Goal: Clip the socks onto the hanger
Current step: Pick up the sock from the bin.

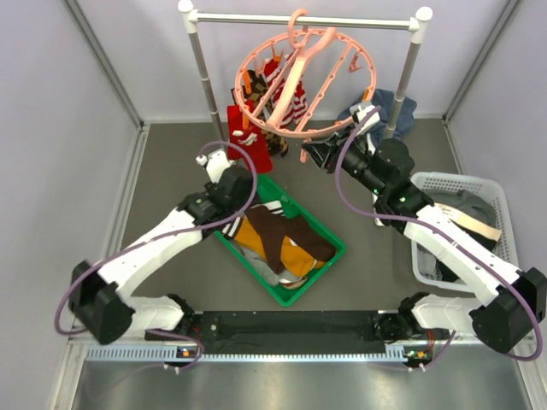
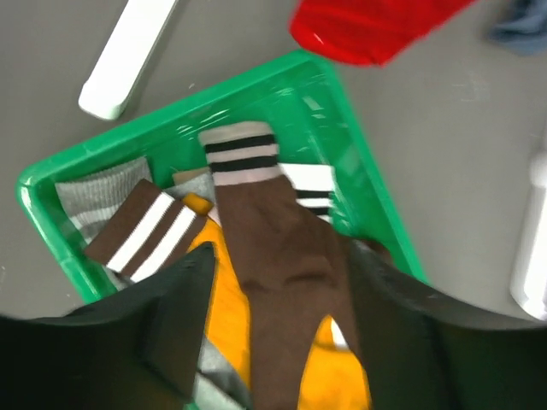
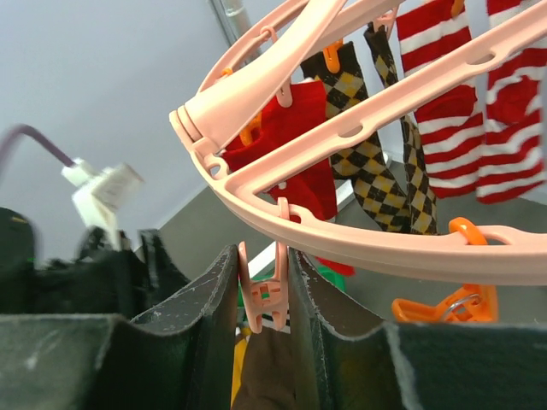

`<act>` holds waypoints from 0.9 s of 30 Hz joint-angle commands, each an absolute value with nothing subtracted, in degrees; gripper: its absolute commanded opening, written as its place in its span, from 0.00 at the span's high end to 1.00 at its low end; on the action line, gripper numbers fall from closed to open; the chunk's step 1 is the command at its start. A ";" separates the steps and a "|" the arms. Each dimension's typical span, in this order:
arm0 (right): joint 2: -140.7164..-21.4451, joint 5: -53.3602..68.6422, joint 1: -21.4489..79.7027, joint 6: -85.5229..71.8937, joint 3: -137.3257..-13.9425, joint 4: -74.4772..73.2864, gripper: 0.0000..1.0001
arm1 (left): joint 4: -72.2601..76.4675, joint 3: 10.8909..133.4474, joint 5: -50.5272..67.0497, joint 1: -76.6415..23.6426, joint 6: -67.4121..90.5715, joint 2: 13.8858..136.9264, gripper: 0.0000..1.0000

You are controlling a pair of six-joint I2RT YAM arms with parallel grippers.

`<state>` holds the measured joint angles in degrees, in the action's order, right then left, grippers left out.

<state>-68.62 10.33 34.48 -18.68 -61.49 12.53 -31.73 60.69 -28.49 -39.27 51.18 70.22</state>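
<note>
The pink hanger [image 1: 289,85] hangs from the rail. Red [image 3: 291,137], argyle [image 3: 376,162] and red-and-white striped [image 3: 444,85] socks are clipped to the hanger [image 3: 385,235]. My right gripper [image 3: 263,256], seen at the ring's near edge [image 1: 312,154], is shut on a pink clip [image 3: 263,295] under the ring. Loose socks lie in the green tray [image 2: 171,128]: a dark brown sock [image 2: 265,213], a mustard one [image 2: 226,290] and a brown one with white stripes [image 2: 141,235]. My left gripper [image 2: 278,256] is well above the tray [image 1: 244,209], open, a finger on each side of the dark brown sock.
A silver rail [image 1: 299,19] on two posts carries the hanger. A blue-grey cloth [image 1: 397,107] lies by the right post. A white basket [image 1: 461,196] with garments stands at the right. A red sock [image 2: 367,26] hangs just beyond the tray's far corner.
</note>
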 commanded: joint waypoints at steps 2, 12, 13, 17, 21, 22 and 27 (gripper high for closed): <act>-67.85 10.73 35.95 -16.88 -59.77 9.31 1.00 | -27.78 64.86 -34.36 -39.64 54.76 83.19 0.42; -67.94 11.07 35.95 -15.65 -58.89 9.58 1.00 | -32.70 76.02 -38.32 -37.09 54.85 104.49 0.63; -68.03 11.25 35.95 -15.56 -58.80 9.58 1.00 | -32.78 76.63 -38.15 -36.48 54.93 105.28 0.63; -67.94 11.51 36.04 -15.38 -58.54 9.84 1.00 | -32.61 76.91 -38.06 -34.90 55.55 108.97 0.64; -68.12 11.60 35.95 -15.29 -58.36 9.93 1.00 | -33.22 77.25 -35.08 -34.10 55.37 111.97 0.66; -68.29 11.51 36.03 -15.29 -58.36 9.93 1.00 | -33.31 77.17 -33.85 -34.28 55.28 112.58 0.66; -68.29 11.08 35.95 -15.20 -58.10 9.84 1.00 | -33.84 76.90 -30.33 -34.28 54.85 114.52 0.71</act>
